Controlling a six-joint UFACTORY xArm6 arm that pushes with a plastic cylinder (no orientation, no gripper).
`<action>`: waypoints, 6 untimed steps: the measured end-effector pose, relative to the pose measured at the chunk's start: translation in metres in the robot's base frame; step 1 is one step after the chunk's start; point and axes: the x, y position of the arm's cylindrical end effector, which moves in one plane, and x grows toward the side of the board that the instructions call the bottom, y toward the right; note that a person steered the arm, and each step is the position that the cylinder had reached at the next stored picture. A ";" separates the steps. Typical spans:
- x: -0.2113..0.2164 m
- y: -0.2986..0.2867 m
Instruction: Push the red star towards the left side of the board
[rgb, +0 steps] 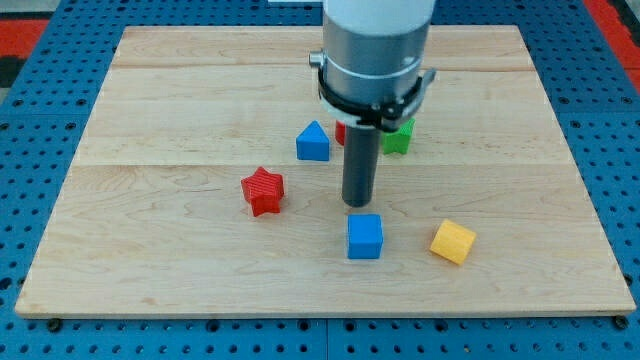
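Red star (263, 190): on the wooden surface (150, 100), left of centre, free on all sides. No claw fitted, so none to report; the tip (358, 204) stands right of the star, apart, just beyond the blue cube (365, 236). Risks: an off-centre push spins the star aside; a sweep clips the blue house-shaped block (313, 142).
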 end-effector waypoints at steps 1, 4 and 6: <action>-0.007 -0.075; -0.059 -0.161; -0.030 -0.166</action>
